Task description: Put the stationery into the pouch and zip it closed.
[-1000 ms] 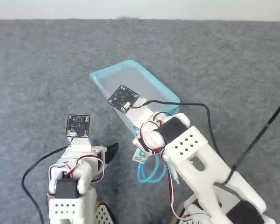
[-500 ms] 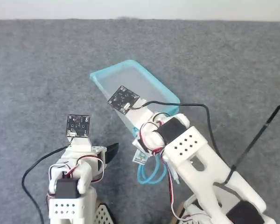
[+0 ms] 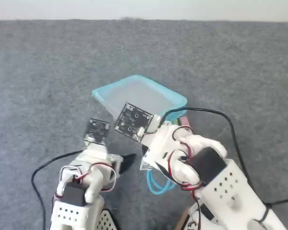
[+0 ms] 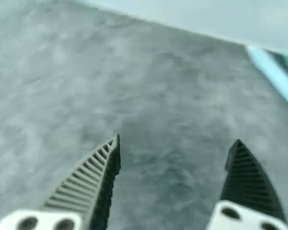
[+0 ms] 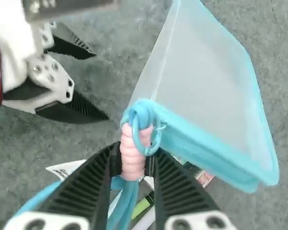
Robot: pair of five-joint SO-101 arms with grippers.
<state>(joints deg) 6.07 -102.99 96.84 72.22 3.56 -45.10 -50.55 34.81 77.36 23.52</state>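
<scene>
We see bright, even, diffuse light across the grey table (image 3: pixel 43 67). The shadow beside the pouch (image 3: pixel 144 93) is faint and soft, and its translucent face is evenly lit.

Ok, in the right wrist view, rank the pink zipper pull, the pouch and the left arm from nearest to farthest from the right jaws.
1. Pink zipper pull: clamped between the jaws.
2. Pouch: its zipper corner just past the pull.
3. Left arm: off to the side, jaws open.
</scene>
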